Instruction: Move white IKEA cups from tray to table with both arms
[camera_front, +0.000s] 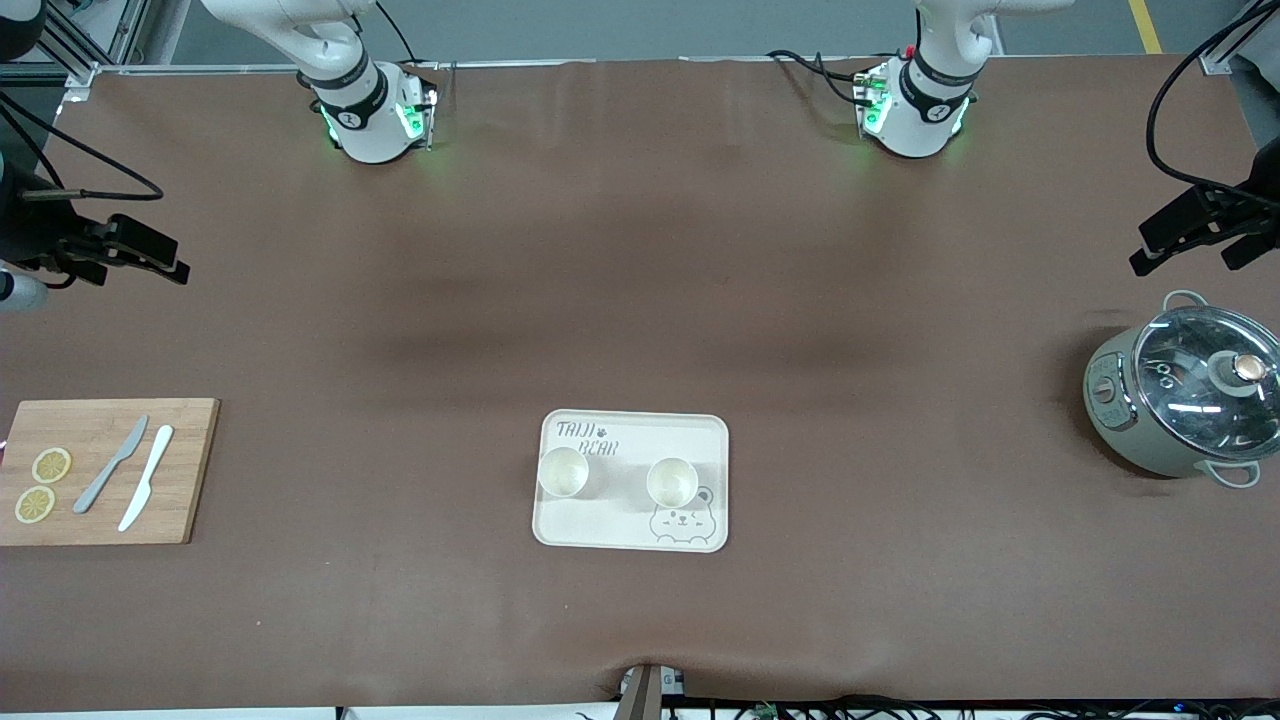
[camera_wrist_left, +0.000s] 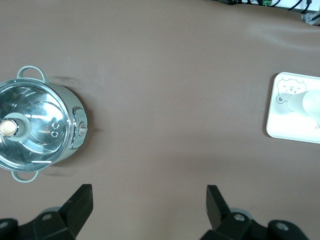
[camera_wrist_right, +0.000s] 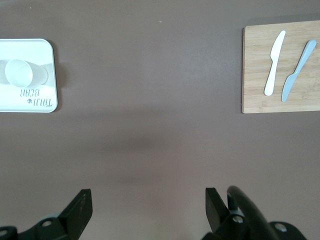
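— Cups first: where are they?

— Both white IKEA cups stand upright on the cream bear-print tray, in the part of the table nearest the front camera. 1 cup sits toward the right arm's end of the tray, below the "TAIJI BEAR" lettering; the other cup sits toward the left arm's end, just above the bear drawing. They are apart, not touching.

— And the grippers?

— Neither holds anything. The left gripper hangs over bare brown table with its 2 fingers spread wide, between the lidded grey pot and the tray. The right gripper is also over bare table, fingers wide, between the tray and the wooden cutting board.

— What lies on that board?

— 1 white knife and 1 grey knife side by side, plus 2 lemon slices at the board's outer edge.

— The arms themselves?

— Both are drawn out to their own ends of the table, well apart from the cups.
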